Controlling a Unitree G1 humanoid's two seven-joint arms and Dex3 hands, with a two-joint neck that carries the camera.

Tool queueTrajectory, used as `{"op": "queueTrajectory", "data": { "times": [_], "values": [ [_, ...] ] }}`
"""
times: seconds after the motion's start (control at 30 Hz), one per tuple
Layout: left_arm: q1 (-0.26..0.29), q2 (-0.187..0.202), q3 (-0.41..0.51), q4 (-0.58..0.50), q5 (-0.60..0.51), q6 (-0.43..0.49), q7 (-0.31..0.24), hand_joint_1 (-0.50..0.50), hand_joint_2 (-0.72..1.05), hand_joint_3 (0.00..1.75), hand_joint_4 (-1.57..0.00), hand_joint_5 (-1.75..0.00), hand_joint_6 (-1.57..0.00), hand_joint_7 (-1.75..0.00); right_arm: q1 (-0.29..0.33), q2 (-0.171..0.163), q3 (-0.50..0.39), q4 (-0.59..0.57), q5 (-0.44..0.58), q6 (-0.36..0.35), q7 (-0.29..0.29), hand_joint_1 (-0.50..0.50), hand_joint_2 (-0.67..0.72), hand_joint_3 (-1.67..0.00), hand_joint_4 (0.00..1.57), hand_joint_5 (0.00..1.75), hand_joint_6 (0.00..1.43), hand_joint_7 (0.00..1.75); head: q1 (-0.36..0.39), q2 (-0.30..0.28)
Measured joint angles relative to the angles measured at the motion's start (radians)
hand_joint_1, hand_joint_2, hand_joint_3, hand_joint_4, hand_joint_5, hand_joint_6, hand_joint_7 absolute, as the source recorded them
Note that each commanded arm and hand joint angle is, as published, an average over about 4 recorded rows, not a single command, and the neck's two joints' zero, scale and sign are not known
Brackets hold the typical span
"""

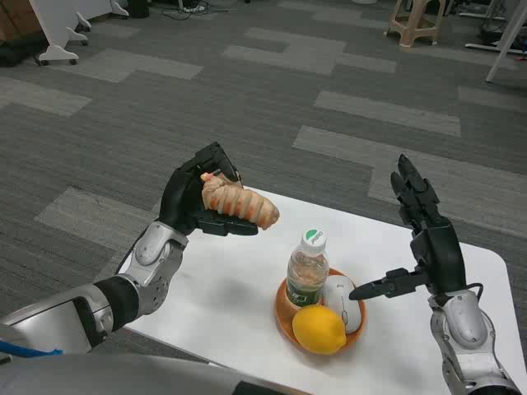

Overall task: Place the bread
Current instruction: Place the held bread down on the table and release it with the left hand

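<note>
A ridged, golden-brown bread roll [240, 204] is held in my left hand [198, 197], raised above the table's far left part. The roll points right, toward the orange bowl [285, 319]. That bowl sits on the white table [230, 280] and holds a white-capped plastic bottle [307, 271], a yellow lemon [319, 329] and a white computer mouse [344, 303]. My right hand [428, 239] hovers to the right of the bowl, fingers spread and upright, thumb pointing toward the mouse, holding nothing.
The table's far edge runs diagonally behind both hands, with grey patterned carpet [247, 90] beyond it. A beige plastic stool [418, 20] and white furniture legs [62, 33] stand far back.
</note>
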Motion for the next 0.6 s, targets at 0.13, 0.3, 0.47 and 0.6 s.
{"op": "queueTrajectory", "data": {
  "times": [0.13, 0.3, 0.47, 0.6],
  "values": [
    [-0.041, -0.011, -0.032, 0.008, -0.036, -0.003, 0.023, 0.23, 1.05, 0.09, -1.28, -1.75, -1.07, -1.68, -0.037, 0.004, 0.002, 0.052, 0.0, -0.001, -0.004, -0.17, 0.09, 0.0, 0.0, 0.0, 0.0, 0.0, 0.005, 0.01],
    [-0.061, -0.013, -0.036, 0.005, -0.042, -0.004, 0.025, 0.23, 1.05, 0.09, -1.29, -1.75, -1.07, -1.68, -0.055, 0.009, 0.002, 0.057, 0.001, -0.001, -0.006, -0.17, 0.09, 0.0, 0.0, 0.0, 0.0, 0.0, 0.005, 0.012],
    [-0.06, -0.013, -0.036, 0.003, -0.042, -0.004, 0.026, 0.23, 1.05, 0.09, -1.27, -1.75, -1.07, -1.68, -0.055, 0.01, 0.002, 0.057, 0.001, -0.001, -0.006, -0.17, 0.09, 0.0, 0.0, 0.0, 0.0, 0.0, 0.006, 0.013],
    [-0.057, -0.013, -0.036, 0.001, -0.042, -0.004, 0.026, 0.23, 1.05, 0.09, -1.27, -1.75, -1.07, -1.68, -0.055, 0.01, 0.002, 0.054, 0.001, -0.001, -0.006, -0.17, 0.09, 0.0, 0.0, 0.0, 0.0, 0.0, 0.007, 0.013]
  ]
}}
